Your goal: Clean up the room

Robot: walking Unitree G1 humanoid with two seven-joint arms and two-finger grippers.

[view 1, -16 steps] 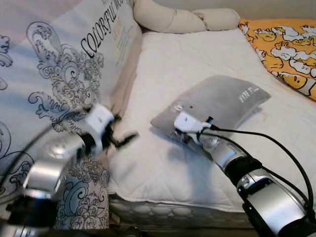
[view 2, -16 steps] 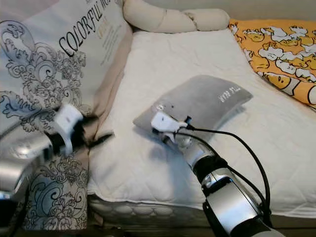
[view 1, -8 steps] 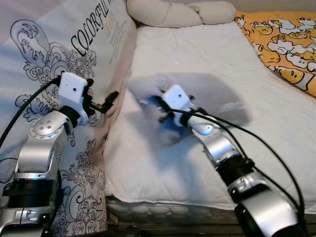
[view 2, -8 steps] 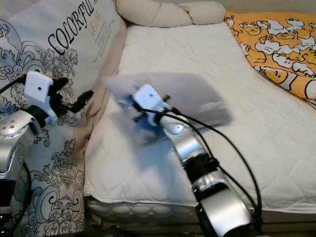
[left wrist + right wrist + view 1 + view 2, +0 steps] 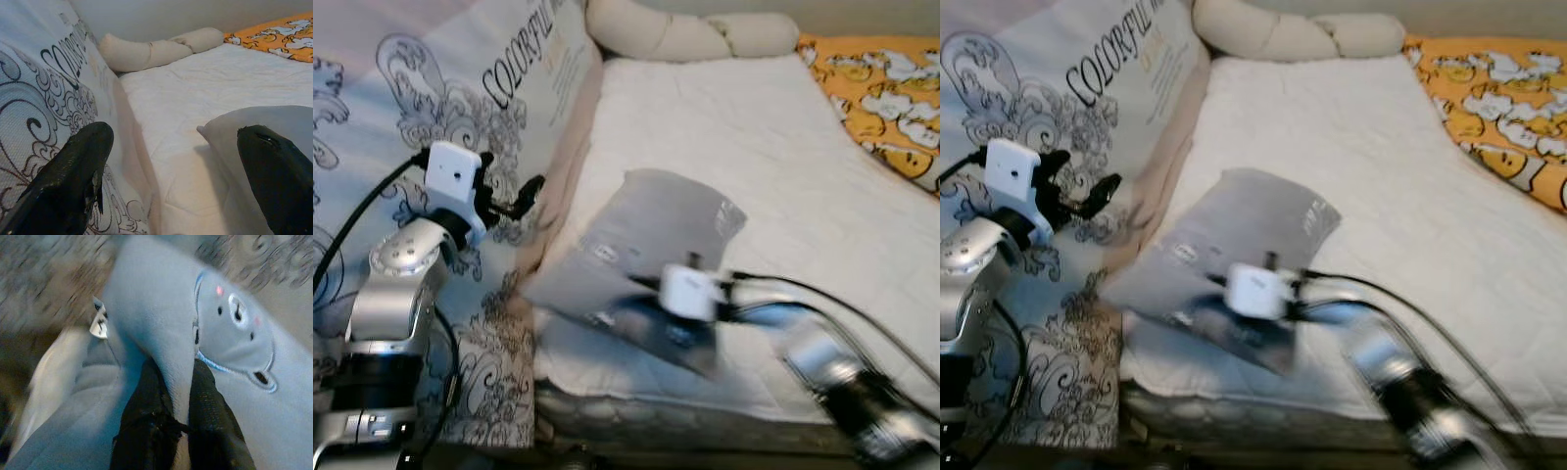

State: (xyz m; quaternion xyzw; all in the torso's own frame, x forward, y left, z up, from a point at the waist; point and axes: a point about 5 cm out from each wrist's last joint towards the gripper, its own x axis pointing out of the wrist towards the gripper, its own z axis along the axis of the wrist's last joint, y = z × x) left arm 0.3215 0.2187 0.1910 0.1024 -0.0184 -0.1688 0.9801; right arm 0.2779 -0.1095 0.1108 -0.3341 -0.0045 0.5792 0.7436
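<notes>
Right gripper [image 5: 178,382] is clenched on a fold of the grey pillow [image 5: 646,235], which lies blurred across the near left edge of the white mattress [image 5: 773,147], one corner hanging past it. Left gripper [image 5: 524,196] is raised beside the patterned quilt [image 5: 411,98], fingers [image 5: 73,176] spread wide, holding nothing.

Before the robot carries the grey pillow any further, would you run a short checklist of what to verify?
1. Right gripper pinching a fold of the grey pillow: ok.
2. Pillow fully lifted off the white mattress: cannot tell, the picture is blurred.
3. Left gripper open, holding nothing: ok.
4. Left gripper apart from the pillow: ok.
5. Patterned bedding beside the left arm, not snagged: ok.
</notes>
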